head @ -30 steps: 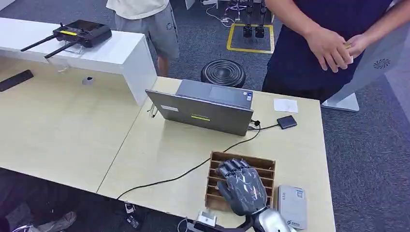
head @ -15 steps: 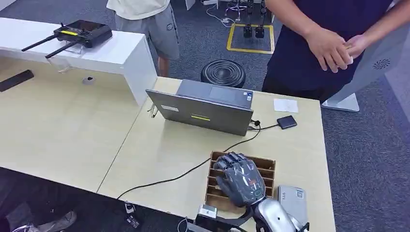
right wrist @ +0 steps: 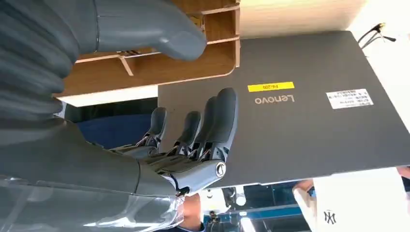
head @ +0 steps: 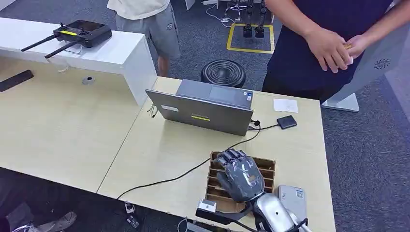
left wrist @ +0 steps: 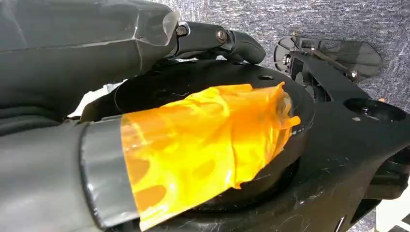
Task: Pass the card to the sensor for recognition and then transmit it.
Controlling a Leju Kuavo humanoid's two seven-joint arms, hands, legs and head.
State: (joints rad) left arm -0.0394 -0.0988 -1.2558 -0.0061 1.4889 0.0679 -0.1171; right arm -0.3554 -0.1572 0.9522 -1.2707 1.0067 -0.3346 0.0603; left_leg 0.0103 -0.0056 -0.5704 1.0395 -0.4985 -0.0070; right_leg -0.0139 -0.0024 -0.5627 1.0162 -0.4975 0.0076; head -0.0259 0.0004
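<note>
Brown wooden rack with slots point(head: 265, 166), what is over it?
The robot's grey right hand point(head: 240, 175). Its fingers are bent and a little apart, and it holds nothing.
Where is the card?
I cannot tell. A flat white square piece point(head: 285, 105) lies far past the rack, behind a small black square box point(head: 286, 122).
And the left hand point(left wrist: 72, 48)?
I cannot tell how open it is.
What sits right beside the rack?
A light grey flat box point(head: 296, 200).
</note>
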